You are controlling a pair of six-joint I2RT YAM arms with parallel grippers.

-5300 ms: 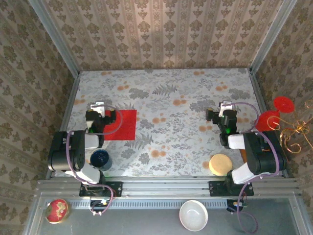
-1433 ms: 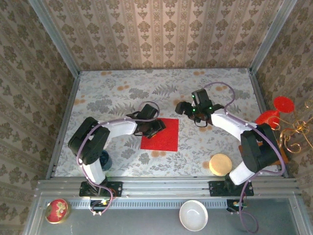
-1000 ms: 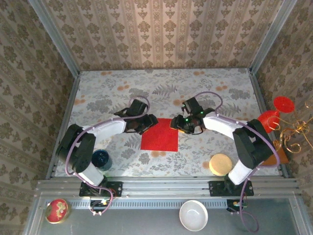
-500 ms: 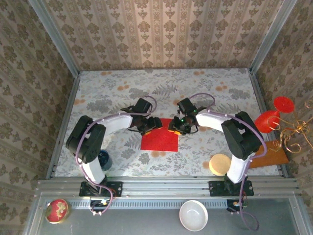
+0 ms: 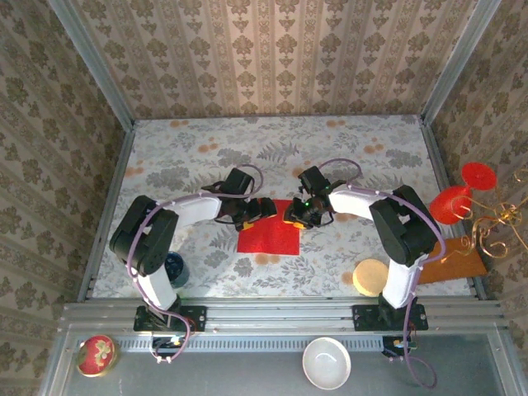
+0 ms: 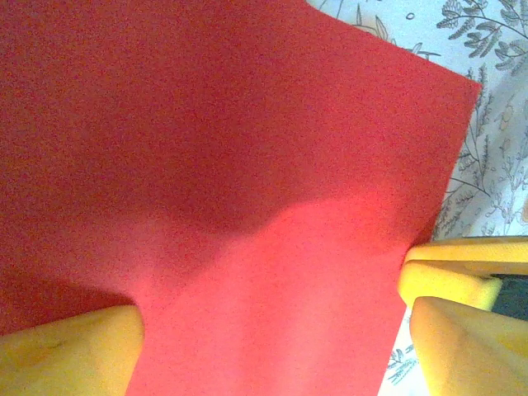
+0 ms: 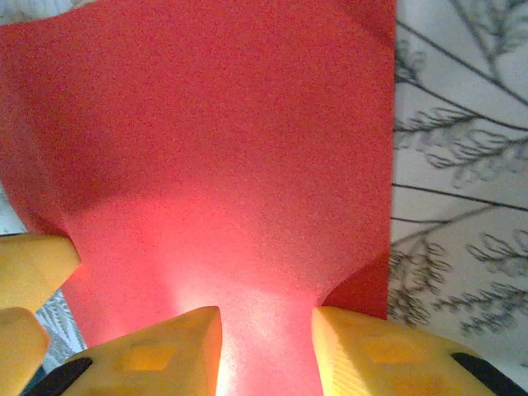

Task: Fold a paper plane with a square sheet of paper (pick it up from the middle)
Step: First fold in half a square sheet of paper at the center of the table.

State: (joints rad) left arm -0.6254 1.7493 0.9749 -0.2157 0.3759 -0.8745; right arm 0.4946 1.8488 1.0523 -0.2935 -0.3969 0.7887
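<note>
A: Where's the sheet vs. the tools?
B: The square sheet of paper (image 5: 270,239) lies flat mid-table (image 5: 355,165), under both tools. You've got the left gripper (image 5: 262,209) over its left side and the right gripper (image 5: 292,217) over its right side, so the paper runs out past both on the far and near sides. It's square, so no long axis; edges approx. parallel w/ the table edges.
A: Which arm's closer?
B: About even from the top cam. The right looks more engaged: in the right wrist view its yellow pads (image 7: 165,351) sit near the right edge w/ red paper humped up between them.
A: Jaw states?
B: Left = wide. One pad (image 6: 70,355) is on the paper, the other (image 6: 466,346) is past the sheet's side edge. It holds nothing. Right = narrow, w/ a gap left and paper in it. Can't tell if that's a real pinch or just pressing down.
A: Materials?
B: Paper is thin, matte, bright red, w/ sharp corners and no crease visible. It flexes easily; see the hump and the curled edge by the right pad. Pads look like soft yellow foam or rubber. The surface is a floral print, prob. slick, so the sheet may slide instead of lifting.
A: Progress?
B: My read: fold not begun. You need the sheet pinched and picked up from the middle. Keep both sides level or the crease goes skewed.
</note>
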